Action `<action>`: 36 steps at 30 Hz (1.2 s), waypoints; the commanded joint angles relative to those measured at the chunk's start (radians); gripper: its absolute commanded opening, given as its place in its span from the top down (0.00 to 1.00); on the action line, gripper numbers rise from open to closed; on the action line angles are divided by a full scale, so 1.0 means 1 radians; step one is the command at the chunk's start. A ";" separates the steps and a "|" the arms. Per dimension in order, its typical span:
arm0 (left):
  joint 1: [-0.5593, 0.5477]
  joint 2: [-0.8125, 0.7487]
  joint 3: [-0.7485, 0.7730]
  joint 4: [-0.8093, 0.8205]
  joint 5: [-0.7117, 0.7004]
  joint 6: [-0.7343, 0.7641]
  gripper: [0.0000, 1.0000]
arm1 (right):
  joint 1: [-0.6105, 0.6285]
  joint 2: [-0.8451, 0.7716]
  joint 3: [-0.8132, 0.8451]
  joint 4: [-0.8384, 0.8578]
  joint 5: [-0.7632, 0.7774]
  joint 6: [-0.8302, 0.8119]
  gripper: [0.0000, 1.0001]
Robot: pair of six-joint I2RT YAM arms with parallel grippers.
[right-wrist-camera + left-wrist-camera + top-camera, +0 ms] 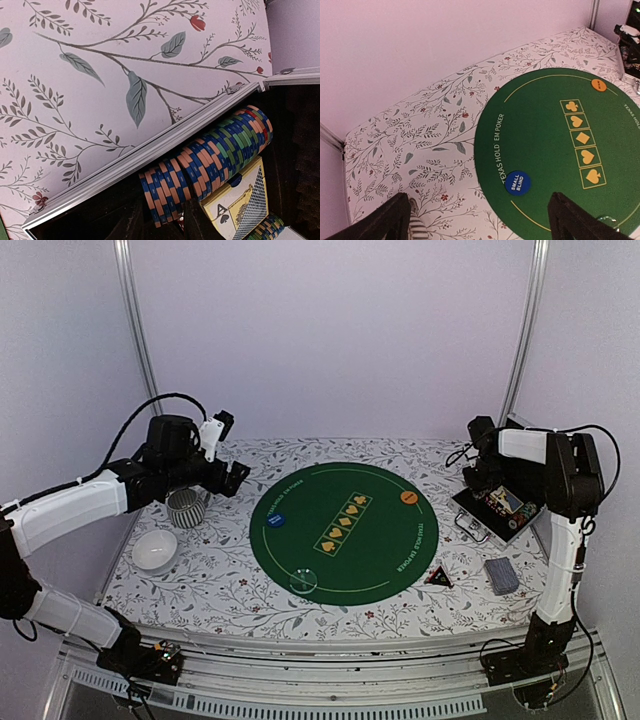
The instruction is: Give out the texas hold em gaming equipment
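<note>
Top external gives us the layout: the green mat (375, 560) lies in the middle of the flowered tablecloth (400, 615), with the blue button (279, 520) at its left edge, the orange button (408, 497) at its far right edge and a clear round piece (304, 579) on its near rim. We judge those placements done, and little else. The five printed card spots on the mat are bare. The deck of cards (501, 576) sits stacked on the cloth to the right of the mat, near a black triangular marker (438, 577). The poker chips (210, 155) stand packed on edge in a row inside the open case (150, 152), beside a boxed deck (240, 205). By our reckoning, dealing cards and sharing out chips are all left to do. The right gripper (487, 478) hangs over the case, its wrist view looking onto the chip row. Dark shapes at the bottom of that view may be its fingers, but we cannot tell whether they pinch any chips. The left gripper (232, 448) hovers by the striped mug (186, 508), fingers (385, 220) spread wide with nothing between them.
</note>
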 commanded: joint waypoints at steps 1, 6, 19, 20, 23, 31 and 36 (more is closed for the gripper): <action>0.009 -0.030 -0.016 0.021 0.017 0.008 0.02 | 0.007 -0.015 -0.012 -0.039 -0.041 0.027 0.72; 0.009 -0.031 -0.017 0.021 0.021 0.009 0.02 | 0.013 -0.018 -0.020 -0.033 0.004 0.019 0.74; 0.009 -0.033 -0.019 0.022 0.024 0.012 0.02 | 0.012 0.045 0.048 -0.035 0.059 -0.015 0.58; 0.009 -0.033 -0.019 0.022 0.025 0.012 0.02 | 0.012 0.048 0.056 -0.037 0.060 -0.018 0.57; 0.009 -0.033 -0.020 0.023 0.027 0.012 0.02 | 0.013 0.057 0.069 -0.044 0.043 -0.028 0.55; 0.009 -0.036 -0.022 0.024 0.025 0.014 0.02 | 0.013 0.045 0.055 -0.054 -0.075 -0.019 0.60; 0.009 -0.038 -0.022 0.024 0.028 0.014 0.02 | 0.017 0.046 0.047 -0.055 0.078 -0.010 0.55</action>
